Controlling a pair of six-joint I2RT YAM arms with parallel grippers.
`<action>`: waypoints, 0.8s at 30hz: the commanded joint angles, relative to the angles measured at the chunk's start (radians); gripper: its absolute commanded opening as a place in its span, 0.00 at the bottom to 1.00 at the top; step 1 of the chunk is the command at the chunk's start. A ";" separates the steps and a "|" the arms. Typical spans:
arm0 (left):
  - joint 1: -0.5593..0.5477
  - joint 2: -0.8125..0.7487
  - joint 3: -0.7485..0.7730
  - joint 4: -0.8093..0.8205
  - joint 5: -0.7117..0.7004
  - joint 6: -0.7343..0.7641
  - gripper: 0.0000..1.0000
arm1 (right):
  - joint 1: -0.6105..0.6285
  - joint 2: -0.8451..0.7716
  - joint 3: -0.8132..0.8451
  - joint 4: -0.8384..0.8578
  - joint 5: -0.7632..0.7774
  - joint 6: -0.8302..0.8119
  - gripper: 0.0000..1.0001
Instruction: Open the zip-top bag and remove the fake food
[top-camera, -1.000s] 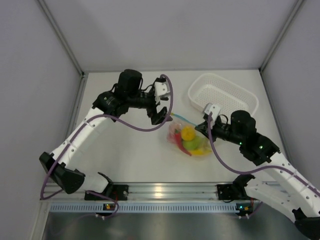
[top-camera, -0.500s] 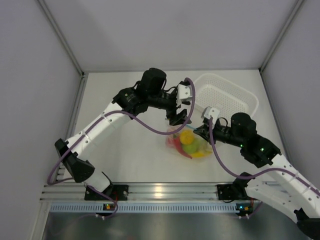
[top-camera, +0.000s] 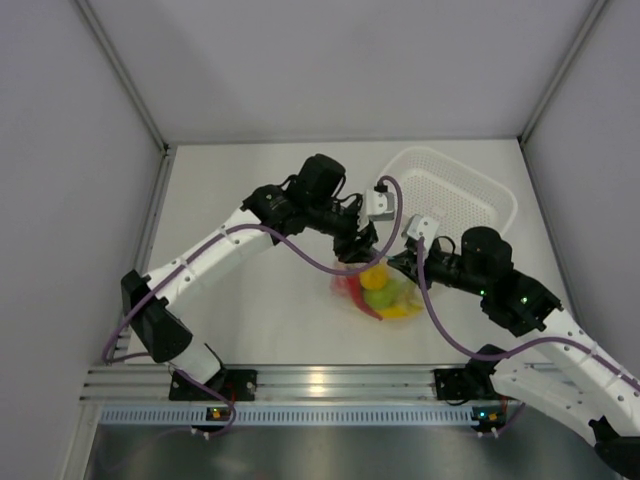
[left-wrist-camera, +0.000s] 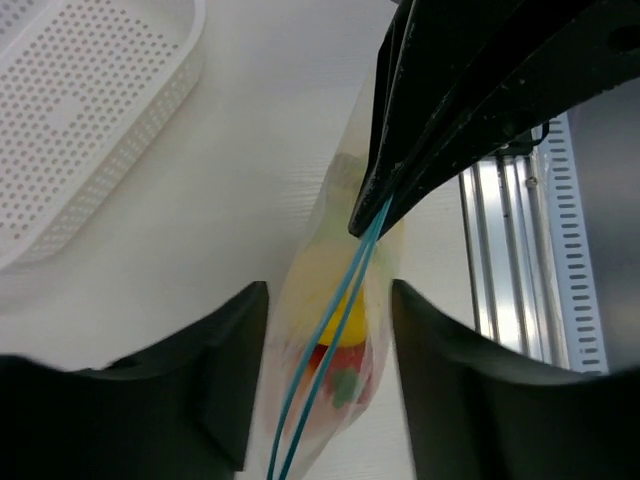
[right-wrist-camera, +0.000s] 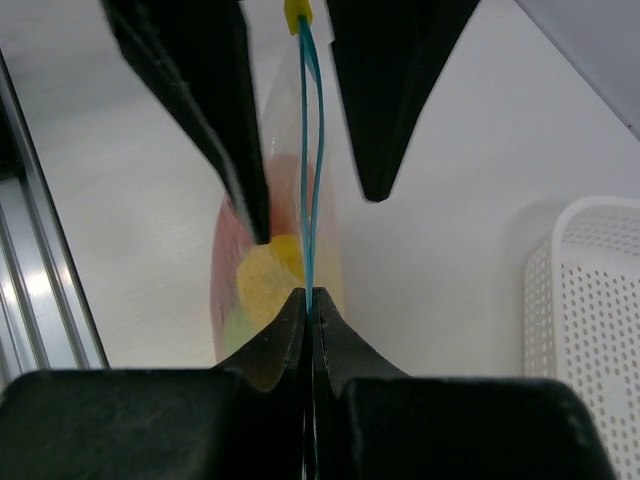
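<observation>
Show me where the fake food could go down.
Bare table between left arm, zip-top bag and near rail; the white basket is empty too. Crowded where left gripper and right gripper meet at the bag.

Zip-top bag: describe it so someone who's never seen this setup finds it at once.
On the white table, look just in front of the white perforated basket. The zip-top bag sits there, its edge pinched in the shut jaws of the right gripper. It is the only clear item, with colourful fake food inside and a light blue zip strip.
</observation>
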 joint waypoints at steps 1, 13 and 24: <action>-0.019 0.022 -0.002 -0.019 0.004 0.024 0.46 | 0.018 -0.014 0.017 0.095 -0.009 -0.019 0.01; -0.025 0.022 0.069 -0.016 -0.280 -0.059 0.00 | 0.021 -0.014 0.041 0.207 0.320 0.185 0.53; -0.042 -0.169 -0.138 0.169 -0.711 -0.418 0.00 | 0.013 -0.042 0.066 0.100 0.631 0.855 0.99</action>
